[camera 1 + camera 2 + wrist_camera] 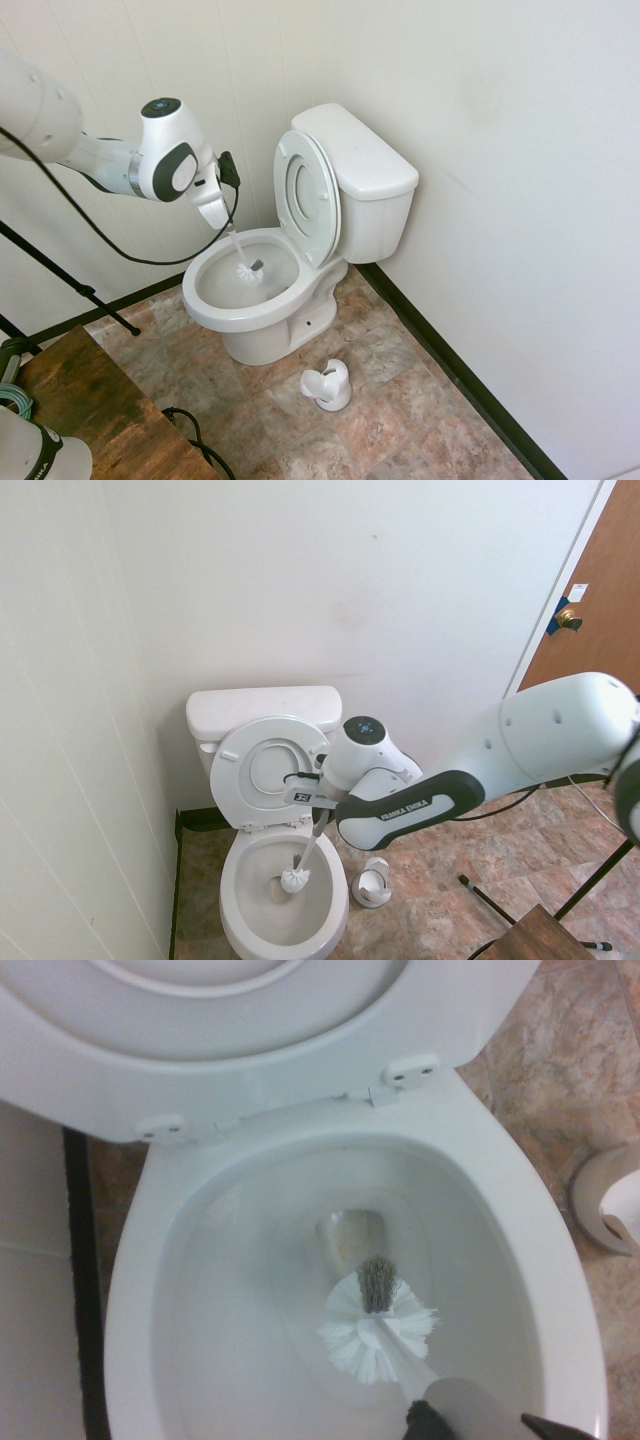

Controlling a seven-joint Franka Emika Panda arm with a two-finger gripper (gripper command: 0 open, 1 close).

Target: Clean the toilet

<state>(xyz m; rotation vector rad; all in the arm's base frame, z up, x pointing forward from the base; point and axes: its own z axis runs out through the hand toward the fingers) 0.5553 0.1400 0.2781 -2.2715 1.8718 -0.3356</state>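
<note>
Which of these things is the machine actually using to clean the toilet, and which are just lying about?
In use:
- toilet
- toilet brush, held in the gripper
- brush holder, standing empty on the floor

Just there:
- wooden table
- door

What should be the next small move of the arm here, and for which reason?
Probably lower the toilet brush a little and sweep it around the bowl wall: the gripper is shut on its handle, and the head hangs inside the toilet, above the drain.

The white arm [60, 140] reaches across, wrist bent, its gripper [222, 222] pointing steeply down toward five o'clock, fingers clamped tight.
</note>
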